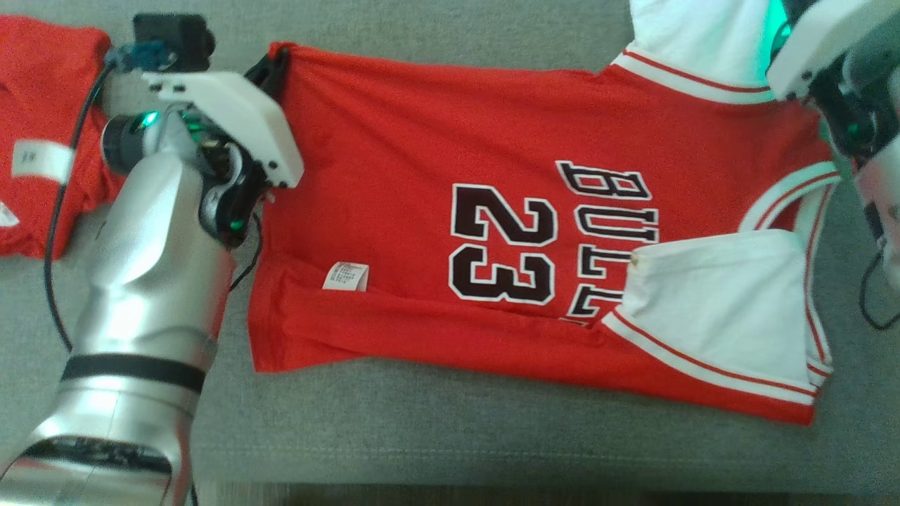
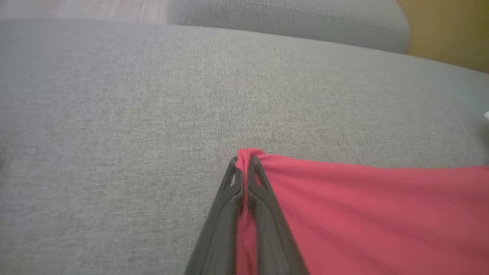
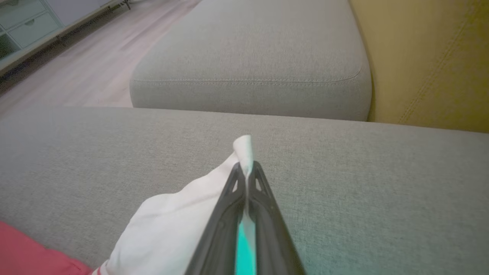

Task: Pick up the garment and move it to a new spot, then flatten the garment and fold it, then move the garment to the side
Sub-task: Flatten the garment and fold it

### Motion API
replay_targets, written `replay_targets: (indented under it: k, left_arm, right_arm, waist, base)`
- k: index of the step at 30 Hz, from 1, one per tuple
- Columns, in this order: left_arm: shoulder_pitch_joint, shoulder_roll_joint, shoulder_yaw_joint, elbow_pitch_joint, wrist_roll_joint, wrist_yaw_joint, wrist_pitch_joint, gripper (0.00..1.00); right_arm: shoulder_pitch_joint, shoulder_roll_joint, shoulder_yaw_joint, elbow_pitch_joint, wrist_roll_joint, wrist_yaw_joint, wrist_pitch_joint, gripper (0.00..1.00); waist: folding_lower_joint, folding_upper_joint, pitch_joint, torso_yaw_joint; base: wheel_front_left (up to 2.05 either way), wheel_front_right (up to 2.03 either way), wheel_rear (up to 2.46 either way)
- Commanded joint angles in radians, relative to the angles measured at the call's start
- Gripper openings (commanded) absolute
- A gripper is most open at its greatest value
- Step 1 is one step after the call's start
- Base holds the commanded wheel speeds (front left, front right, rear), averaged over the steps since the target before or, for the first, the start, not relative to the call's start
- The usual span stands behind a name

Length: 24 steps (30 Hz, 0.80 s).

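Observation:
The garment (image 1: 436, 176) is a red jersey with white sleeves and black "BULLS 23" lettering, spread sideways on the grey cushion (image 1: 422, 436). My left gripper (image 1: 271, 70) is shut on its far hem corner; the left wrist view shows red cloth (image 2: 344, 214) pinched between the dark fingers (image 2: 263, 206) of the left gripper (image 2: 242, 164). My right gripper (image 3: 246, 168) is shut on the tip of the white sleeve (image 3: 172, 225) at the far right, which in the head view rises at the top right (image 1: 703, 35). The near sleeve (image 1: 710, 309) lies folded over the chest.
Another red garment (image 1: 42, 126) lies at the left edge of the cushion. A second grey cushion (image 3: 252, 57) and a yellow sofa back (image 3: 431, 61) stand beyond. Wooden floor (image 3: 76, 68) and a cabinet are to the left in the right wrist view.

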Motion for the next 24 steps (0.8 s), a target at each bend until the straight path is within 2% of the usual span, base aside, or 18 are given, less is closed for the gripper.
replay_targets:
  k: [1,4,14,19,24]
  left_arm:
    - [0.003,0.059,0.038,-0.049,-0.004,0.010,-0.031,0.00]
    - [0.033,0.076,0.048,-0.081,-0.005,0.019,-0.068,0.00]
    - [0.160,0.113,0.055,-0.215,-0.012,0.033,-0.111,0.00]
    - [0.295,0.133,0.062,-0.322,-0.017,0.056,-0.133,0.00]
    - [0.482,0.145,0.070,-0.426,-0.038,0.082,-0.146,0.00]
  right_arm:
    - [0.038,-0.023,0.015,-0.056,0.025,-0.001,-0.048,0.00]
    - [0.079,-0.048,0.028,-0.110,0.058,-0.001,-0.103,0.00]
    - [0.231,-0.100,0.042,-0.254,0.109,-0.001,-0.183,0.00]
    - [0.390,-0.097,0.037,-0.350,0.120,-0.001,-0.192,0.00]
    - [0.611,-0.065,-0.007,-0.452,0.131,-0.001,-0.183,0.00]
  waist:
    - [-0.0001,0.0000,-0.033,-0.018]
    - [-0.0001,0.0000,-0.065,-0.033]
    - [-0.0001,0.0000,-0.144,-0.070]
    - [-0.0001,0.0000,-0.172,-0.090]
    - [-0.0001,0.0000,-0.195,-0.110]
  base:
    - [0.00,0.00,0.00]
    - [0.00,0.00,0.00]
    - [0.00,0.00,0.00]
    - [0.00,0.00,0.00]
    - [0.00,0.00,0.00]
